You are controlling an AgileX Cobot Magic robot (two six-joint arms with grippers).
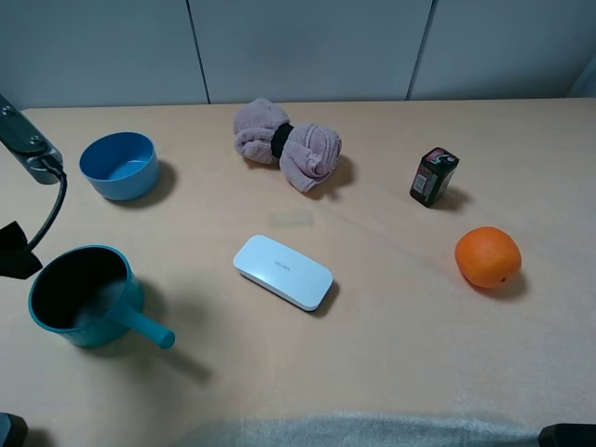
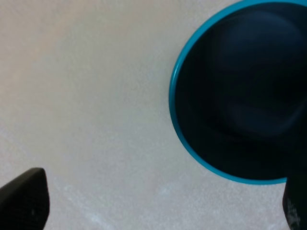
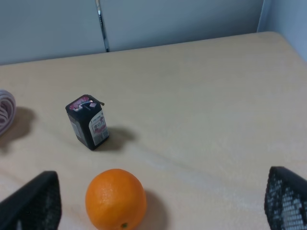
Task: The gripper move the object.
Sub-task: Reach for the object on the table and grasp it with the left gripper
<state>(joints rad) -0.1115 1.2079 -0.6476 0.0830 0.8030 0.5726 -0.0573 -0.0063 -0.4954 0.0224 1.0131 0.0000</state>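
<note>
The teal saucepan [image 1: 84, 298] with a dark inside stands upright at the table's front left, its straight handle [image 1: 149, 330] pointing to the front right. My left gripper [image 1: 17, 250] is at the table's left edge, just left of the pan and apart from it. In the left wrist view the gripper [image 2: 158, 206] is open and empty, its black fingertips [image 2: 24, 201] wide apart, with the pan [image 2: 240, 91] ahead and to one side. My right gripper [image 3: 158, 201] is open and empty, far from the pan.
A lighter blue bowl [image 1: 118, 165] stands behind the pan. A white flat case [image 1: 282, 271] lies mid-table, a pink cloth bundle [image 1: 287, 142] behind it. A dark small carton [image 1: 434, 176] and an orange [image 1: 487, 256] are on the right; both show in the right wrist view [image 3: 86, 122] [image 3: 115, 199].
</note>
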